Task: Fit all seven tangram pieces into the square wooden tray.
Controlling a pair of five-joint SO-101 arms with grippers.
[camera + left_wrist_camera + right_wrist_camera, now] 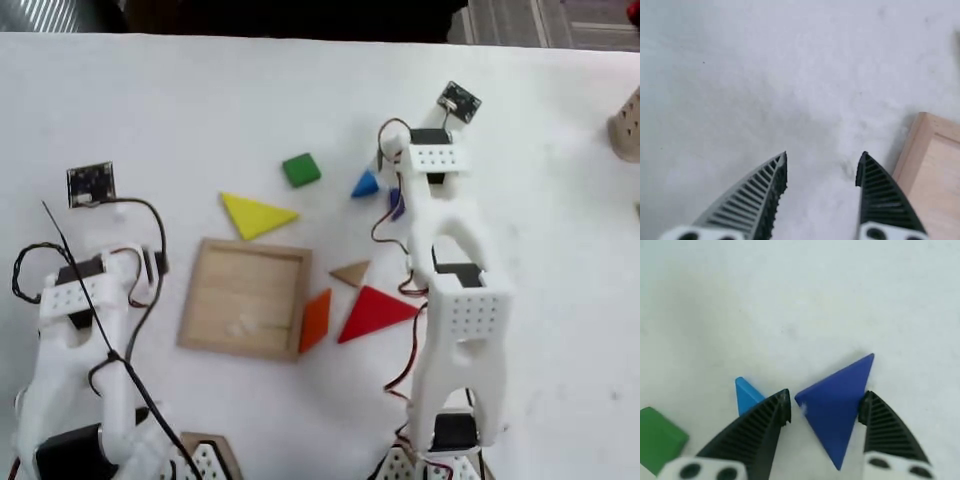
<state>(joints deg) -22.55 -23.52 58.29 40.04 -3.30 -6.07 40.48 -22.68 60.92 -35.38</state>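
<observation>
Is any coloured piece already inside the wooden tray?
No, the wooden tray holds nothing; the yellow triangle and orange piece lie outside it.

High view looks steeply down; wrist views look close past each gripper. Shared: square wooden tray (250, 248) (912, 150) beside the left gripper (824, 155), dark blue triangle (837, 410) (397, 204) between the right gripper's (826, 392) tips.

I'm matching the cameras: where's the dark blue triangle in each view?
High view: dark blue triangular piece beside the right arm, right of the light blue triangle.
Right wrist view: inside the open right gripper, at.
Left wrist view: faces the wooden tray corner.
Shared landmark: the light blue triangle.
</observation>
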